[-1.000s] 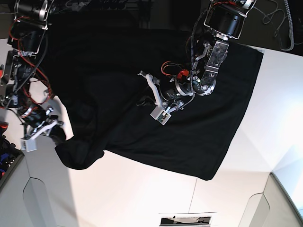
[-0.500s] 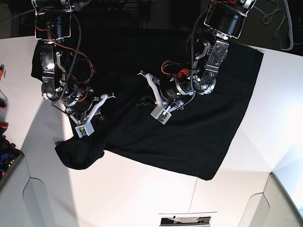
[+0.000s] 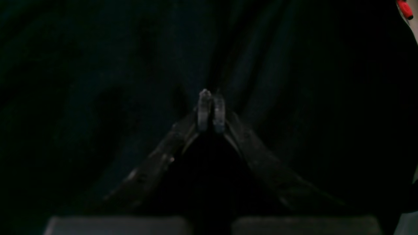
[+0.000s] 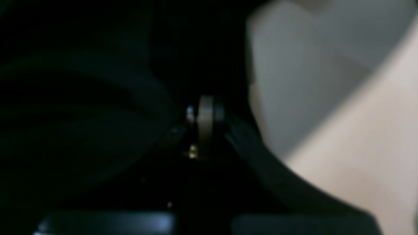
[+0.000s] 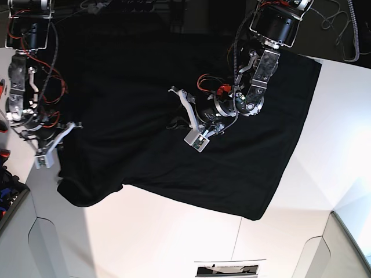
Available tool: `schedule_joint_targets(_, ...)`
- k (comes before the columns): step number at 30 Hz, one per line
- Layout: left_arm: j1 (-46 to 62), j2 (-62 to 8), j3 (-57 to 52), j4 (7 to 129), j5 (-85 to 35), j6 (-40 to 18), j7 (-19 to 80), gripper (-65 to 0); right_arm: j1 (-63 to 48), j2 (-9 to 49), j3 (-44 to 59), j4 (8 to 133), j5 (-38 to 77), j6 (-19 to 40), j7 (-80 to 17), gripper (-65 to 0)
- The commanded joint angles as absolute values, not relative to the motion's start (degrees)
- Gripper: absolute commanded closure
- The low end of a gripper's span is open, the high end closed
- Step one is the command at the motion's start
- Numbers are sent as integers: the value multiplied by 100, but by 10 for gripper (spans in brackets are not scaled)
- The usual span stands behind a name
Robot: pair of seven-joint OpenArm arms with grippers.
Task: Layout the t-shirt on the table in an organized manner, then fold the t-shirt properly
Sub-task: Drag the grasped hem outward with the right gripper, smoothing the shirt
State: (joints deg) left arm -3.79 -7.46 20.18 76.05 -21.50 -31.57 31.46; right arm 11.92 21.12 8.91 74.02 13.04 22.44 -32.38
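Item: black t-shirt (image 5: 243, 156) — spread over the white tabletop (image 5: 174, 243), taking up most of the upper and middle part of the base view. No print shows; the cloth reads as plain black. Its lower edge runs slantwise from a rumpled, folded-under lobe at lower left to a pointed corner at lower right. The far-right corner lies flat near the tabletop's edge. Shallow creases fan out across the cloth in the left wrist view.

Left hand (image 5: 197, 135) — on the right in the base view, held above the middle of the t-shirt (image 3: 98, 81). The left wrist view shows the left hand (image 3: 211, 112) with fingers pressed together, tips well above the tabletop; whether any cloth is nipped between them cannot be told.

Right hand (image 5: 47, 152) — at the left edge of the base view, at the t-shirt's left border just above the rumpled lobe. The blurred right wrist view shows the right hand (image 4: 205, 116) with fingers pressed together, dark cloth (image 4: 81, 107) to one side, bare tabletop (image 4: 352, 137) to the other. A pinch on the cloth cannot be confirmed.
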Motion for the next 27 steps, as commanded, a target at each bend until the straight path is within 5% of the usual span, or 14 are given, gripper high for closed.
schedule_joint_targets(1,-381,-779,2023,7596,-1944,-3109,3448,0,1304,2228,1033,7489,1400,2228,-3105,0)
schedule_joint_targets(12,-692,-764,2023,7618,-2034,-3107,3428,0,1258,2147,1568,7559,2860,2851,-3795,0)
schedule_joint_targets(27,-698,-847,2021,8818,-2729,-3500,3791,0,-56,2143,1623,9052,3002,2832,-4099,0)
